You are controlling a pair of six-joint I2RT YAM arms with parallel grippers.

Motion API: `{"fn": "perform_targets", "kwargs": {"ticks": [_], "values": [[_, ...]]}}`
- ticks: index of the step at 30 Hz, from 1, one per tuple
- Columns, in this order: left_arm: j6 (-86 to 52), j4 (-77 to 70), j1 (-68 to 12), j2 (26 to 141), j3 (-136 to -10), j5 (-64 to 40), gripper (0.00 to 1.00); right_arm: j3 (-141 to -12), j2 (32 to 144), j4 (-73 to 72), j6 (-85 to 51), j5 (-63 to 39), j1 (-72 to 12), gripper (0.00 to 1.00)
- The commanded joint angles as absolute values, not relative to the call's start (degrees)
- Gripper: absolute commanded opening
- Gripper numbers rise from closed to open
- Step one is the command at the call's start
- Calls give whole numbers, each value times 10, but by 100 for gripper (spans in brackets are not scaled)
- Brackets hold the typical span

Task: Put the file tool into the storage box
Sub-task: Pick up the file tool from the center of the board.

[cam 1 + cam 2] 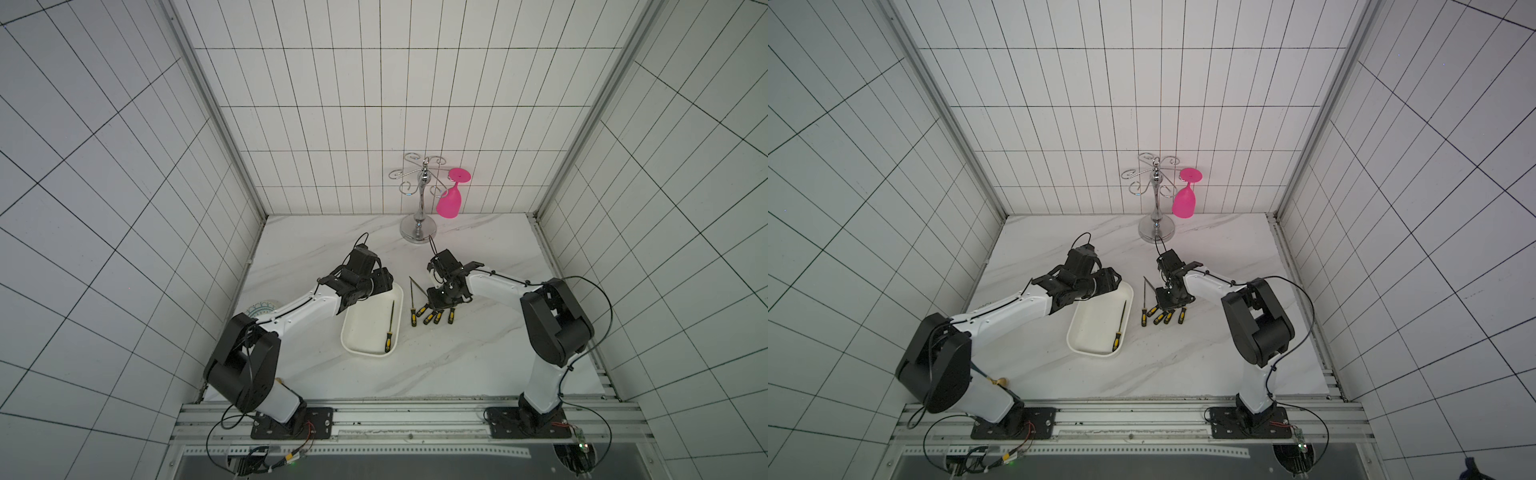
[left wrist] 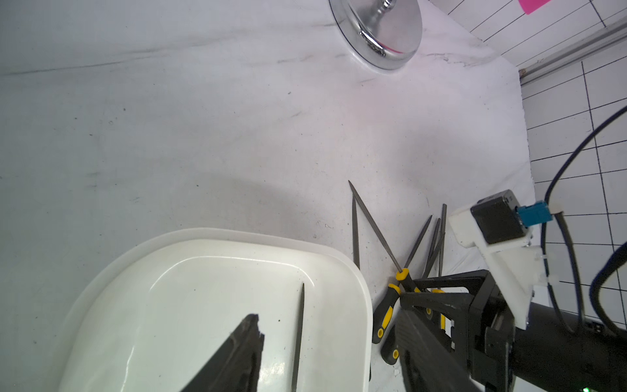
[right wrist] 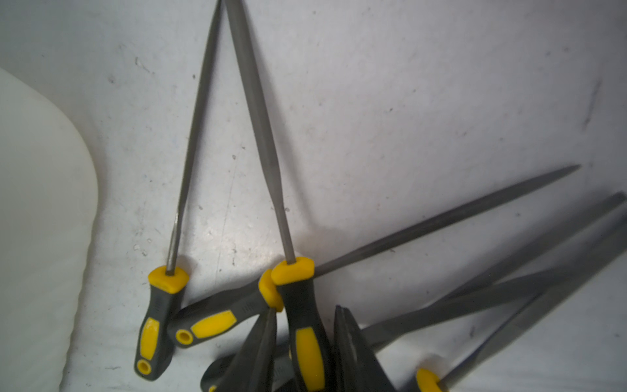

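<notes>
**One file boxed, six on the desk**

While the left claw (image 1: pixel 380 286) hangs over the far end of the storage box (image 1: pixel 365 332), its jaws stand apart and hold nothing; both dark fingertips show in the left wrist view, one above the box floor.

Storage box: white, shallow, lying on the marble desk (image 1: pixel 478 353) between the two arms. One file in the box (image 1: pixel 390 328) lies along the side nearest the other files, yellow-and-black handle toward the arm bases, tip toward the back wall.

Loose files (image 1: pixel 432 316): six, just beside the box, handles bunched together and blades fanning out. Two blades meet near their tips in a narrow V.

Right claw (image 3: pixel 305 339): down among the handles, its fingers on either side of one file handle (image 3: pixel 307 322), jaws narrow. Whether they already pinch it, I cannot tell.

Back of desk: chrome glass rack (image 1: pixel 419 195), one pink glass (image 1: pixel 449 203) hanging upside down from it.
</notes>
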State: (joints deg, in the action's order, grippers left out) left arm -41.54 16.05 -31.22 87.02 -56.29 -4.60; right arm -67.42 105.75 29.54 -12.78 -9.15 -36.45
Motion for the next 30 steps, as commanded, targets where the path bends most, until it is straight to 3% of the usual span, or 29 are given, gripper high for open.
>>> {"fn": "perform_targets", "kwargs": {"ticks": [1,9,30], "values": [[-433,133,-307,856,-553,-63,65,-656,1067,295,-126,-85,-369,24],[-445,96,-302,847,-543,-98,72,-660,1028,292,-132,-85,-369,9],[-515,-39,-301,900,-553,-201,75,-705,914,252,-160,-265,-382,8]]}}
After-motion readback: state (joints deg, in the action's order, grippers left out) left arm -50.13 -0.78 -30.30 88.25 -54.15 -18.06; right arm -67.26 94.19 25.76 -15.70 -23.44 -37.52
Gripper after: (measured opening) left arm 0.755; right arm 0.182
